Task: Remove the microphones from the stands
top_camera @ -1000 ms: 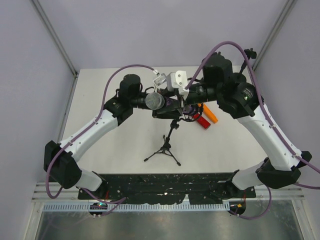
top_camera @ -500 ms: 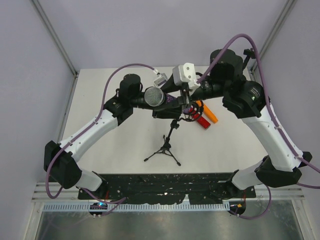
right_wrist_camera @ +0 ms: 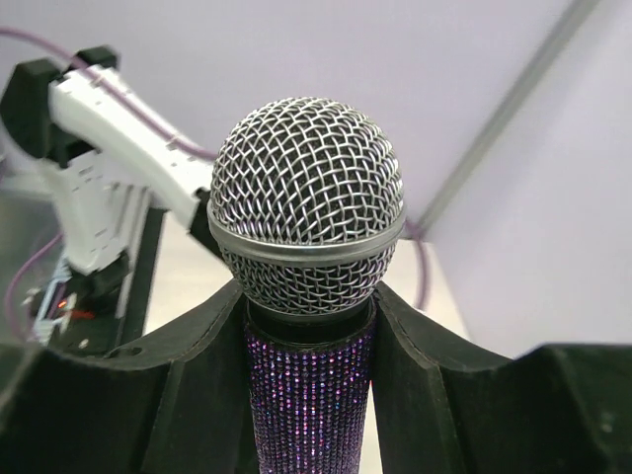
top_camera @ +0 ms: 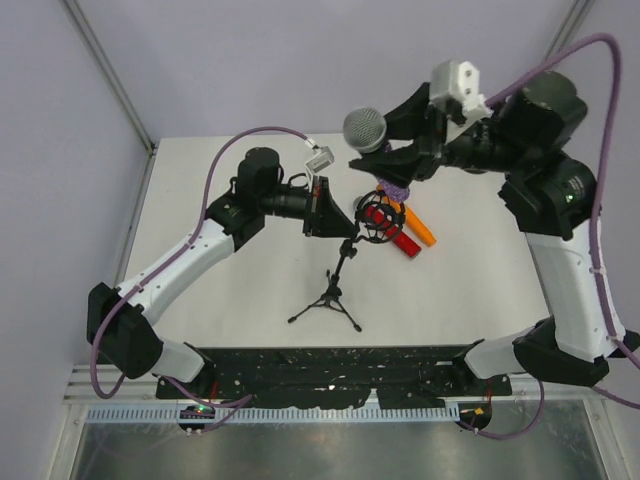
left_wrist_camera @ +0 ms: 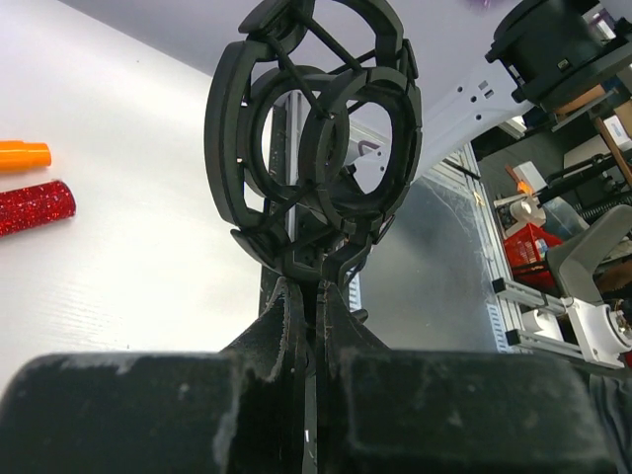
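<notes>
A: So, where is everything?

B: The bench (top_camera: 460,290) carries the stand (top_camera: 340,272) by the middle of its near edge. The left hand (left_wrist_camera: 309,326) is pinched tight on the stem under the empty cradle (left_wrist_camera: 314,128).

A: And the microphone (right_wrist_camera: 308,207)?

B: It's high over the bench's far side, clear of the cradle, with the right hand (top_camera: 398,152) clamped on its glittery handle. It looks rigid and head-heavy. I'd grip the handle, since the mesh may dent.

Right of centre in the top view, a red glittery cylinder (top_camera: 401,241) and an orange stick (top_camera: 423,231), perhaps a marker, lie side by side on the white table (top_camera: 230,290). A black plate (top_camera: 330,368) spans the table's near edge, low in the frame.
</notes>
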Robot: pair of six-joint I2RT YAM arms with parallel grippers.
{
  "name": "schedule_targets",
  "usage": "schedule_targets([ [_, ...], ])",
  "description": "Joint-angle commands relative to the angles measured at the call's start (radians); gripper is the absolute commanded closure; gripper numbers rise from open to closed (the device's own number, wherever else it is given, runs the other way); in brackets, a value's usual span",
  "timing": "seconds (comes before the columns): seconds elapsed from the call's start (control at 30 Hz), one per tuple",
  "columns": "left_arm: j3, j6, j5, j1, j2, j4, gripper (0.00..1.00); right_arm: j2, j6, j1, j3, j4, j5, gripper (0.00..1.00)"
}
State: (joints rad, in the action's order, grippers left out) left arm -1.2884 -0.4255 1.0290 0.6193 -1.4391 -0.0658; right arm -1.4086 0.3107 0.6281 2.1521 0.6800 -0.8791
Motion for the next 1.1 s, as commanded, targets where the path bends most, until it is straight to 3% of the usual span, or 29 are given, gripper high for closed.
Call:
schedule_targets([
  [0.0, 0.017, 0.013, 0.009, -0.023, 0.025, -0.043, 1.0, 0.121, -0.188, -0.128, 0.098, -0.188, -0.002, 0.94],
  [0.1, 0.015, -0.03, 0.031, -0.053, 0.051, -0.003, 1.0, 0.178, -0.151, -0.177, 0.043, -0.177, 0.089, 0.94],
  [0.33, 0.009, -0.105, 0.065, -0.15, 0.103, 0.107, 1.0, 0.31, -0.019, -0.189, -0.265, -0.166, 0.374, 0.95],
  [0.63, 0.015, -0.156, 0.06, -0.223, 0.109, 0.236, 1.0, 0.361, 0.08, -0.199, -0.667, -0.249, 0.462, 0.95],
  [1.07, -0.02, -0.082, -0.013, -0.289, 0.109, 0.158, 1.0, 0.318, 0.022, -0.214, -0.889, -0.313, 0.486, 0.95],
])
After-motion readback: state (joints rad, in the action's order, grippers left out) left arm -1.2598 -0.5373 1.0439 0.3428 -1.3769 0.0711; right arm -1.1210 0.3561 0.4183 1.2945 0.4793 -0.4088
